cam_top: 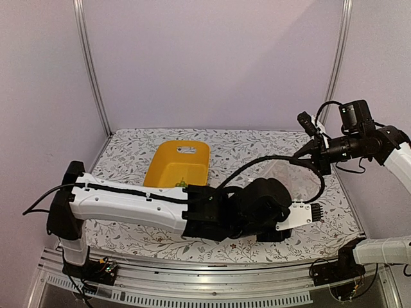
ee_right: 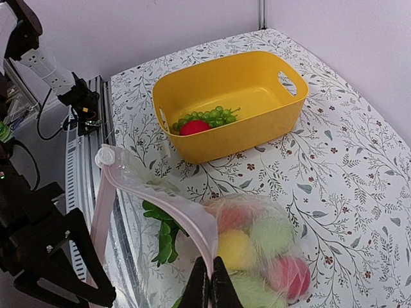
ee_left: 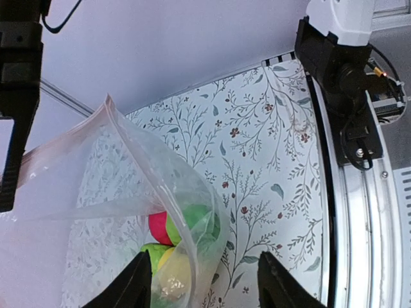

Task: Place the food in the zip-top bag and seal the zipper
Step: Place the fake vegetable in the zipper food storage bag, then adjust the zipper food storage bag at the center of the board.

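My right fingers point(ee_right: 210, 282) pinch the zipper point(ee_right: 152, 194) tight; my left fingers point(ee_left: 136, 289) gape open, the zip-top bag point(ee_left: 83, 192) between them.

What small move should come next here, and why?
Probably close the open left gripper on the bag's rim, to hold the bag open: green grapes and a red piece lie in the yellow tub, while the right gripper pinches the zipper of the zip-top bag, so sealing seems premature.

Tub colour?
Yellow. The tub shows best in the right wrist view.
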Action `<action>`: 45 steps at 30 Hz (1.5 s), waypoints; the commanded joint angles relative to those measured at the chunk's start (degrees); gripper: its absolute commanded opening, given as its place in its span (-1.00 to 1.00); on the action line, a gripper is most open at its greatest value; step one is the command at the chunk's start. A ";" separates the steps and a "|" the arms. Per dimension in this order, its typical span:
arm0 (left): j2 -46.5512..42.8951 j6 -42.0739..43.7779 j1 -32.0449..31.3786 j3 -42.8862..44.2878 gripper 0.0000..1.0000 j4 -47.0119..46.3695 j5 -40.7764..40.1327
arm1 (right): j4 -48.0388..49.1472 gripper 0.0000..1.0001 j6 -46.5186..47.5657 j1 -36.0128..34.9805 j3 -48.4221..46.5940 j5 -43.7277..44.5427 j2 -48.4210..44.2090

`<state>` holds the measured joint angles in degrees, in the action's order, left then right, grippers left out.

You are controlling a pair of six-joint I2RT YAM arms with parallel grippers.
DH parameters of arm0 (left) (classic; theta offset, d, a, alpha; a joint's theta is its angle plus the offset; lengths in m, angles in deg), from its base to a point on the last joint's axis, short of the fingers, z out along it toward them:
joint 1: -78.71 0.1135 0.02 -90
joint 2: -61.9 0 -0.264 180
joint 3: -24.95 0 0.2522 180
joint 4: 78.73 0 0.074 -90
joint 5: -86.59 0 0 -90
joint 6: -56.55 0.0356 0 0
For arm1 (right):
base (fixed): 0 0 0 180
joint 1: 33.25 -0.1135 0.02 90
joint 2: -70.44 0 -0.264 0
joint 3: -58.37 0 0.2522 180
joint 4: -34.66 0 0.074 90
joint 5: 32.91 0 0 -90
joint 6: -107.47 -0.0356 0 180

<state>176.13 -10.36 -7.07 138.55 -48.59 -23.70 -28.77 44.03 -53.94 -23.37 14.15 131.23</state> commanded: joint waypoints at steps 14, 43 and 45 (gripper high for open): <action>10.19 20.41 10.84 20.30 -0.96 -2.53 -11.42 | 2.70 -1.00 -4.08 1.33 -20.74 18.46 13.41; -1.39 3.08 8.61 -1.40 -0.34 -3.28 -1.83 | 10.02 -1.00 -3.73 0.78 2.16 1.29 7.57; -5.02 0.55 8.50 -4.85 -0.26 -3.22 0.13 | 10.19 -1.00 -3.72 0.78 2.51 1.36 7.28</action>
<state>178.63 -4.74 2.41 138.13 -53.16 -26.35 -19.88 40.43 -52.80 -22.06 16.25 140.02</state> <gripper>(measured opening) 0.341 0.007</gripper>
